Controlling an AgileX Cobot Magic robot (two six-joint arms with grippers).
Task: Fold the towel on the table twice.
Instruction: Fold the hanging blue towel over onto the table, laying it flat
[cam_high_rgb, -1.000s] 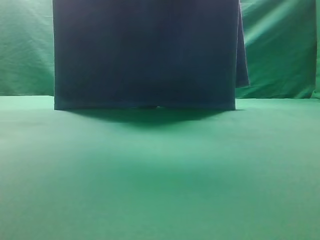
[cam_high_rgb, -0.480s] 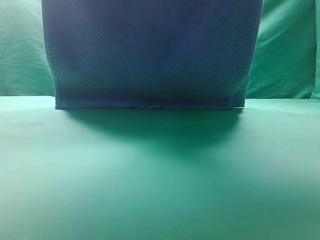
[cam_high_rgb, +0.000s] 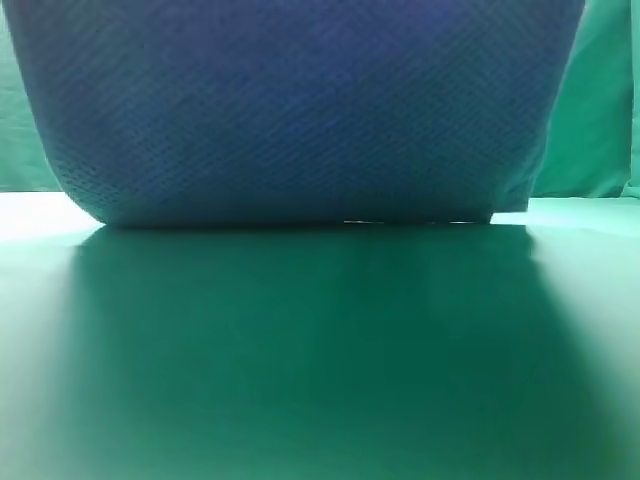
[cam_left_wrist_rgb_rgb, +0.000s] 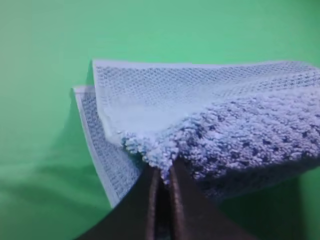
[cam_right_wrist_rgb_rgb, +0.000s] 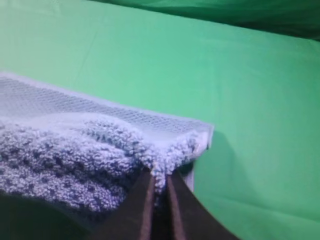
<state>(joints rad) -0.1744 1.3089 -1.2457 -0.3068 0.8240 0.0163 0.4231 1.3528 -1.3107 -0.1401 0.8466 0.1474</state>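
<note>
The blue-grey waffle-weave towel (cam_high_rgb: 300, 110) hangs as a wide sheet across the top of the exterior high view, its lower fold resting on the green table (cam_high_rgb: 320, 380). Neither gripper shows in that view. In the left wrist view my left gripper (cam_left_wrist_rgb_rgb: 164, 172) is shut on a towel (cam_left_wrist_rgb_rgb: 225, 125) corner, with two layers spread beyond it above the table (cam_left_wrist_rgb_rgb: 45, 100). In the right wrist view my right gripper (cam_right_wrist_rgb_rgb: 159, 180) is shut on the other towel (cam_right_wrist_rgb_rgb: 75, 145) corner, the cloth bunched at its dark fingertips (cam_right_wrist_rgb_rgb: 142, 200) over the table (cam_right_wrist_rgb_rgb: 250, 100).
A wrinkled green backdrop cloth (cam_high_rgb: 600, 110) hangs behind the table at the right. The towel casts a broad dark shadow (cam_high_rgb: 300, 330) over the table's middle.
The raised towel has come toward the camera and now looks much wider, spreading past both earlier side edges. Its shadow on the table has grown and reaches further forward.
</note>
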